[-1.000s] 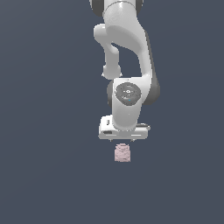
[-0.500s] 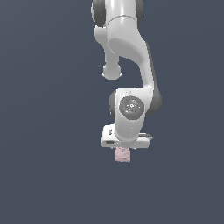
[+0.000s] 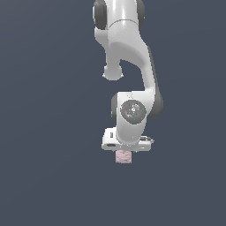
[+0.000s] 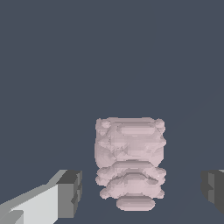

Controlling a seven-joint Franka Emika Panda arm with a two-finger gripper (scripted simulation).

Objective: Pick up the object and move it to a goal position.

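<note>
The gripper (image 4: pixel 139 192) was lowered over the object (image 4: pixel 130 162), and its 2 fingers (image 4: pixel 70 194) were spread wide, with nothing pinched. In the wrist view the pale pink, bumpy lump sat between the 2 dark pads. A clear strip of the dark floor (image 4: pixel 109 52) showed on each side of it, so neither pad touched it. The lump was narrower than the opening, and I judge this is why the fingers were held so far apart: they could pass down along both sides without pushing it away.

The object lay a little nearer to 1 finger than to the other, but it was well inside the gap. In the exterior view the white gripper (image 3: pixel 126 152) covered the top of the object (image 3: pixel 123 156), and only the lower part of the lump showed under the hand. The fingers themselves were hidden there behind the hand, so from that view I cannot tell how deep they reached.

The arm (image 3: pixel 128 53) stood nearly straight above the lump, which I think kept the approach vertical and the pads level with its sides. My judgement is that the grasp was prepared but not yet made. No goal marker was visible in either view.
</note>
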